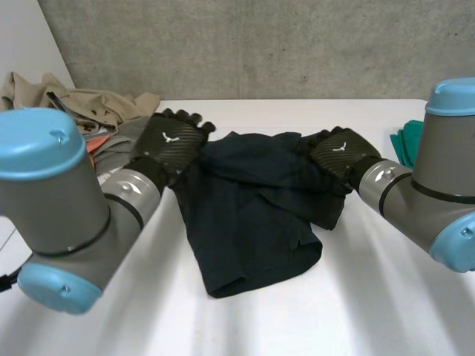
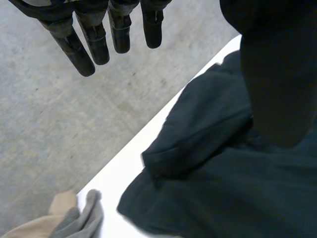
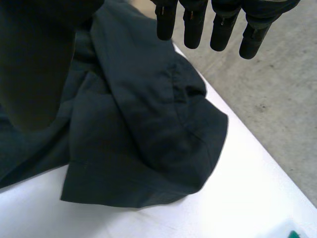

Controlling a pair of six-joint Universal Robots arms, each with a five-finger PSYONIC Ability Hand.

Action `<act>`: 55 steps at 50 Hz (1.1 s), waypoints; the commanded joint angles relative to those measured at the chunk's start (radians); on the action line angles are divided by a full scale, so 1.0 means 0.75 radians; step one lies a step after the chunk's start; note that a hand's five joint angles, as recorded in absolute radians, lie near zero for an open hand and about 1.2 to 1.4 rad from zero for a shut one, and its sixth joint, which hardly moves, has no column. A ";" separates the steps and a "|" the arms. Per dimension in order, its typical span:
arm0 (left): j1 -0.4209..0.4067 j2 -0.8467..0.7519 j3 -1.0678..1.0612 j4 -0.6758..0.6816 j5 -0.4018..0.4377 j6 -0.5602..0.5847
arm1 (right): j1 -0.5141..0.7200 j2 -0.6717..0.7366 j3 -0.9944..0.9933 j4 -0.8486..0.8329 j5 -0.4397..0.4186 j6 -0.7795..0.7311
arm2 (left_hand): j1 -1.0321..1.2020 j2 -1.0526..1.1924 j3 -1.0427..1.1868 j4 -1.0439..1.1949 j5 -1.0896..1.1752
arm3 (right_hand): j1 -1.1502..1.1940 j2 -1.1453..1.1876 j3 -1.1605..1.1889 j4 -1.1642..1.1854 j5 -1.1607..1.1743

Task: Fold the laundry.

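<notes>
Dark navy crumpled cloth garment (image 1: pixel 252 222) mid white table (image 1: pixel 223 319); long axis near-to-far, hem nearest. Left hand (image 1: pixel 172 139) over garment's far-left corner, right hand (image 1: pixel 340 150) over far-right edge; both hands' fingers (image 2: pixel 96 42) straight, apart, gripping nothing. Cloth under palms, likely equal reach. Beige-grey clothes heap (image 1: pixel 82 104) beyond garment's left.

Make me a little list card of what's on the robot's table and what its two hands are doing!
table: white table
main cloth: dark blue garment, rumpled, in the middle, not yet folded neatly
left hand: left hand open, fingers straight, over the garment's far left corner
right hand: right hand open, fingers straight, over the garment's far right part
waiting pile: beige and grey clothes, at the far left
other: green thing, at the table's right edge
</notes>
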 commanded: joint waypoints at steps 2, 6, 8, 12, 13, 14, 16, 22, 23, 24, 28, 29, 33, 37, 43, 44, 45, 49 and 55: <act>0.223 -0.165 0.204 -0.127 0.266 0.044 | 0.001 0.019 0.000 0.002 0.006 -0.011 | 0.016 0.011 0.005 0.017 -0.015 | -0.070 -0.043 -0.043 -0.041 -0.065; 0.293 -0.324 0.363 -0.260 0.450 0.091 | 0.005 0.033 0.000 0.002 0.006 -0.013 | 0.188 0.182 0.176 0.188 0.157 | -0.070 -0.043 -0.043 -0.041 -0.065; 0.310 -0.396 0.439 -0.320 0.506 0.132 | 0.005 0.039 0.000 0.002 0.006 -0.015 | 0.267 0.261 0.255 0.268 0.236 | -0.070 -0.043 -0.043 -0.041 -0.065; 0.340 -0.570 0.631 -0.461 0.565 0.269 | 0.005 0.050 0.002 0.002 0.014 -0.025 | 0.373 0.367 0.361 0.374 0.342 | -0.070 -0.043 -0.043 -0.041 -0.065; 0.347 -0.605 0.670 -0.487 0.563 0.299 | 0.005 0.050 0.002 0.002 0.016 -0.027 | 0.373 0.367 0.361 0.374 0.342 | -0.070 -0.043 -0.043 -0.041 -0.065; 0.353 -0.668 0.737 -0.530 0.555 0.358 | 0.003 0.052 0.006 0.002 0.018 -0.031 | 0.373 0.367 0.361 0.374 0.342 | -0.070 -0.043 -0.043 -0.041 -0.065; 0.359 -0.724 0.795 -0.563 0.543 0.410 | 0.003 0.052 0.006 0.002 0.022 -0.033 | 0.373 0.367 0.361 0.374 0.342 | -0.070 -0.043 -0.043 -0.041 -0.065; 0.332 -0.848 0.940 -0.588 0.488 0.502 | -0.008 0.056 0.018 0.002 0.022 -0.035 | 0.396 0.391 0.385 0.397 0.365 | -0.070 -0.043 -0.043 -0.041 -0.065; 0.328 -0.859 0.953 -0.584 0.477 0.508 | -0.008 0.060 0.020 0.002 0.022 -0.035 | 0.408 0.402 0.396 0.409 0.377 | -0.070 -0.043 -0.043 -0.041 -0.065; 0.324 -0.867 0.965 -0.580 0.467 0.512 | -0.008 0.060 0.020 0.002 0.022 -0.035 | 0.416 0.410 0.404 0.417 0.385 | -0.070 -0.043 -0.043 -0.041 -0.065; 0.306 -0.902 1.012 -0.553 0.436 0.531 | -0.012 0.072 0.020 0.000 0.022 -0.041 | 0.420 0.414 0.408 0.420 0.389 | -0.070 -0.043 -0.043 -0.041 -0.065; 0.298 -0.912 1.026 -0.541 0.436 0.537 | -0.012 0.076 0.022 0.000 0.022 -0.043 | 0.428 0.422 0.416 0.428 0.397 | -0.070 -0.043 -0.043 -0.041 -0.065; 0.279 -0.941 1.065 -0.512 0.434 0.555 | -0.012 0.089 0.022 0.002 0.025 -0.054 | 0.502 0.496 0.490 0.503 0.471 | -0.070 -0.043 -0.043 -0.041 -0.065; 0.255 -0.973 1.098 -0.502 0.414 0.604 | -0.012 0.091 0.022 0.002 0.033 -0.060 | 0.596 0.590 0.584 0.596 0.565 | -0.070 -0.043 -0.043 -0.041 -0.065; 0.232 -1.004 1.106 -0.492 0.359 0.719 | -0.018 0.093 0.022 -0.002 0.035 -0.062 | 1.177 1.171 1.165 1.177 1.146 | -0.070 -0.043 -0.043 -0.041 -0.065; 0.230 -1.006 1.108 -0.486 0.355 0.735 | -0.018 0.093 0.022 -0.002 0.035 -0.062 | 1.365 1.360 1.354 1.366 1.334 | -0.070 -0.043 -0.043 -0.041 -0.065; 0.228 -1.010 1.112 -0.480 0.351 0.748 | -0.020 0.095 0.022 -0.002 0.035 -0.062 | 1.553 1.548 1.542 1.554 1.522 | -0.070 -0.043 -0.043 -0.041 -0.065; 0.224 -1.012 1.139 -0.382 0.318 0.776 | -0.020 0.097 0.022 -0.004 0.035 -0.062 | 1.594 1.588 1.582 1.594 1.563 | -0.070 -0.043 -0.043 -0.041 -0.065; 0.205 -0.937 1.257 -0.138 0.187 0.723 | -0.022 0.085 0.022 -0.002 0.039 -0.062 | 1.594 1.588 1.582 1.594 1.563 | -0.070 -0.043 -0.043 -0.041 -0.065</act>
